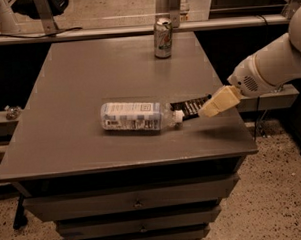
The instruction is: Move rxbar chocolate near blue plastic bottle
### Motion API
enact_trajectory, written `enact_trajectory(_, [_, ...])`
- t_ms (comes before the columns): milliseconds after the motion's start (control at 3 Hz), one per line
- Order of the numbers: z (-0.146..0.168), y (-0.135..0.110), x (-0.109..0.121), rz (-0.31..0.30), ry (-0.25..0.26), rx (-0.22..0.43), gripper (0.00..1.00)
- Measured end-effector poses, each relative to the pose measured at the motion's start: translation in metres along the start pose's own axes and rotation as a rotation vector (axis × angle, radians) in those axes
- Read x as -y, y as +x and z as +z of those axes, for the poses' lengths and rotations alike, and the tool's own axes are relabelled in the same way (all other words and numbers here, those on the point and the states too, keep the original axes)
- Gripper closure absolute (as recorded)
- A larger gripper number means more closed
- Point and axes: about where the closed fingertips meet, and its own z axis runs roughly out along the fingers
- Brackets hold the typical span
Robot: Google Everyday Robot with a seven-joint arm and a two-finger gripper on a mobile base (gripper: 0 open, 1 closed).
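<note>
Camera view: pincer [208,110] at half-hidden rxbar chocolate [189,107]

A clear plastic bottle [135,116] with a pale blue-and-white label and a white cap is laid on its side at the centre of the frame, cap pointing right. A small flat black snack-bar wrapper [190,106] with white lettering is laid just beside the cap, angled toward the upper right. The tan gripper [211,109] is positioned at the wrapper's right end.
</note>
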Motion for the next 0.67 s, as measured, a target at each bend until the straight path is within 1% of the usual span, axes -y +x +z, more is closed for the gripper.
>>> enact_trajectory(333, [-0.012,-0.012,0.007,-0.014,0.023,0.026,0.00])
enact_trajectory(667, [-0.036,-0.026,0.026,-0.017,0.059,0.099,0.00])
